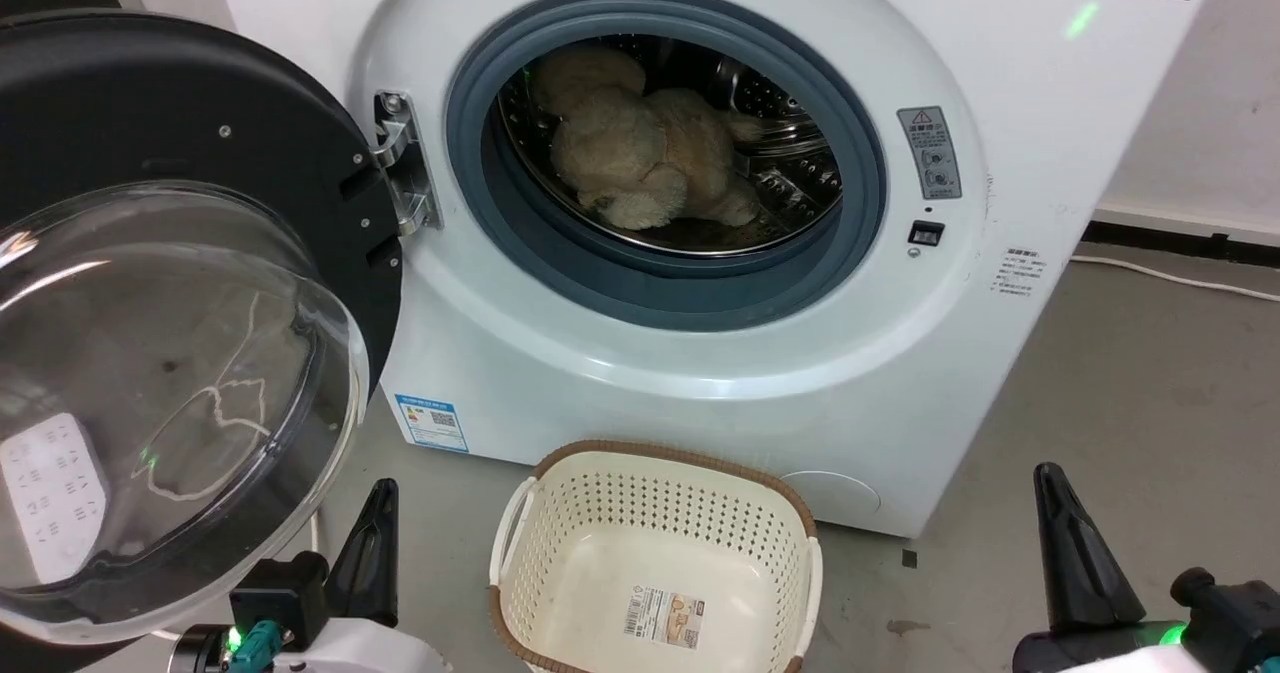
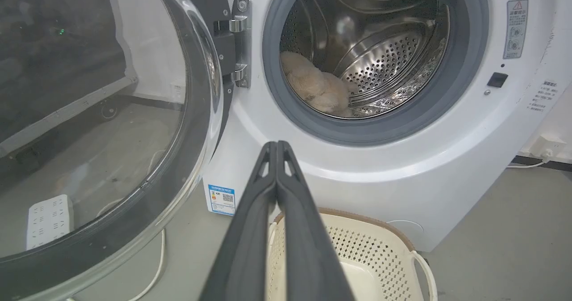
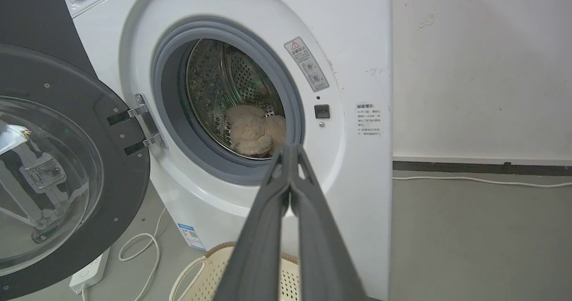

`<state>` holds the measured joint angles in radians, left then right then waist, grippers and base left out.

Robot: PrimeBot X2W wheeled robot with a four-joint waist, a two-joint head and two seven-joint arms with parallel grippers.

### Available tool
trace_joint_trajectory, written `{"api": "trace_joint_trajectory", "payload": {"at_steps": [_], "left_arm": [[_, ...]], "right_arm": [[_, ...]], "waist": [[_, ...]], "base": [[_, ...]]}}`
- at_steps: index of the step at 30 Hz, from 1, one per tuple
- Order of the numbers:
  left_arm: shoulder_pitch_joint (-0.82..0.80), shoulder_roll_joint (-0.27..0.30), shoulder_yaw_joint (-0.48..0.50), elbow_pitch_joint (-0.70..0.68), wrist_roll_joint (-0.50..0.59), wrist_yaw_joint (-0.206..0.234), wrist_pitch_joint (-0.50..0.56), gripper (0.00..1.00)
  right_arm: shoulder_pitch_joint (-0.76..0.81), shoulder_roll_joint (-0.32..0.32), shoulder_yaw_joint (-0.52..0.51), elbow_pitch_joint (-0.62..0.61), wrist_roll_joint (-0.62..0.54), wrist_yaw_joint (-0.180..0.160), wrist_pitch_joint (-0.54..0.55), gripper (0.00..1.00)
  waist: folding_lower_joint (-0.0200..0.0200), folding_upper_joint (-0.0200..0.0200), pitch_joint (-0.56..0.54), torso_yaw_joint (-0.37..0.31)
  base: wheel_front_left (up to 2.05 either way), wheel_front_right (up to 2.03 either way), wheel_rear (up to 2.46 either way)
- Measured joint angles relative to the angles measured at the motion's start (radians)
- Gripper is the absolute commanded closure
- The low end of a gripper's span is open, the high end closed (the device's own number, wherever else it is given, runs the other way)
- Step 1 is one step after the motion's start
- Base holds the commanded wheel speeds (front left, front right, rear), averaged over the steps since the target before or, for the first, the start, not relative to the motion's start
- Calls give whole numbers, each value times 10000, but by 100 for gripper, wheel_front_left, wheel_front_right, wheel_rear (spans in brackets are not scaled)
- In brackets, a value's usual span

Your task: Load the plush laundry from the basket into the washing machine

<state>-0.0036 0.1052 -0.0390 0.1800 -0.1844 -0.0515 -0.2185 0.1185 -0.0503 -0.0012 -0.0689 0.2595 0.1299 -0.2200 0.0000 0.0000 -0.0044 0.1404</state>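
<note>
1. plush laundry (image 1: 640, 158): beige, long-furred. it lay inside the drum (image 1: 790, 181) of the washing machine (image 1: 1050, 213), low and toward the front. risk, as judged: a limb could slump onto the gasket (image 1: 465, 153) and be pinched if the door were swung shut.
2. basket (image 1: 660, 450): empty, with the sticker showing on its floor. it stood on the ground just before the machine, between the two arms. risk: a base rolling forward would likely shove or tip it.
3. door (image 1: 180, 93): hung wide open on the robot's left, its bubble glass bulging out near the left arm. risk: an arm lifted carelessly could strike the glass.
4. left gripper (image 2: 277, 145): fingers pressed together, holding nothing, low beside the basket.
5. right gripper (image 3: 290, 147): fingers likewise pressed together and empty, apart from the machine.
6. power strip (image 2: 47, 220) and white cable (image 3: 138, 247): lay on the floor beneath the door. risk: wheels could snag or drag them.
</note>
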Motion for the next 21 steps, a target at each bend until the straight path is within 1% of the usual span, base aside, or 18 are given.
{"api": "trace_joint_trajectory", "payload": {"at_steps": [21], "left_arm": [[0,-115,79,-328,336,92,443,100]], "right_arm": [[-209,0,-2,132,-520,0,453,100]], "waist": [[0,0,9,-278]], "base": [[0,0,0]]}}
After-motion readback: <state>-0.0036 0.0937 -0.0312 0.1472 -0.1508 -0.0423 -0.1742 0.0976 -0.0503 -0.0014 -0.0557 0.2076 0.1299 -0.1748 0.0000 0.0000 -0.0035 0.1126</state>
